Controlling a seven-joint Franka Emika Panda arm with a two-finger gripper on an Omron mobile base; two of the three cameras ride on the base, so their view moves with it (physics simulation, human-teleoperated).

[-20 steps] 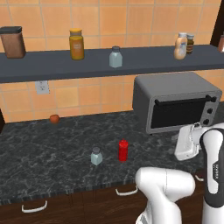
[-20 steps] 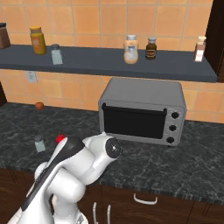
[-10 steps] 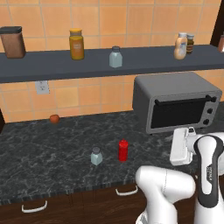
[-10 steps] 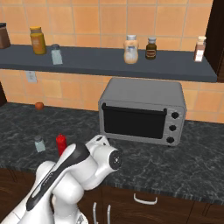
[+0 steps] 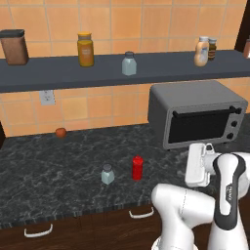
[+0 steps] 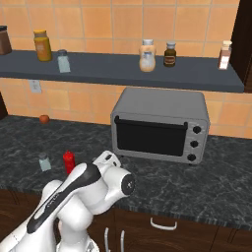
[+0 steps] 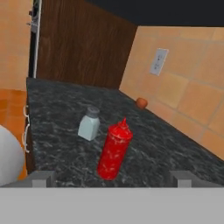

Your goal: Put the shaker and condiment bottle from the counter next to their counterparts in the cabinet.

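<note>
Low over the counter, tool spread wide, level, facing the condiment bottle.

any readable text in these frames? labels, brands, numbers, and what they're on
None can be read.
Small dark brown jar with a pale label on the long dark slate-grey shelf: label too small and blurred to read.
Grey toaster oven with round knobs: no legible markings by the knobs.
Small all-red squeeze bottle and small pale blue-grey shaker: plain, no label.
</note>
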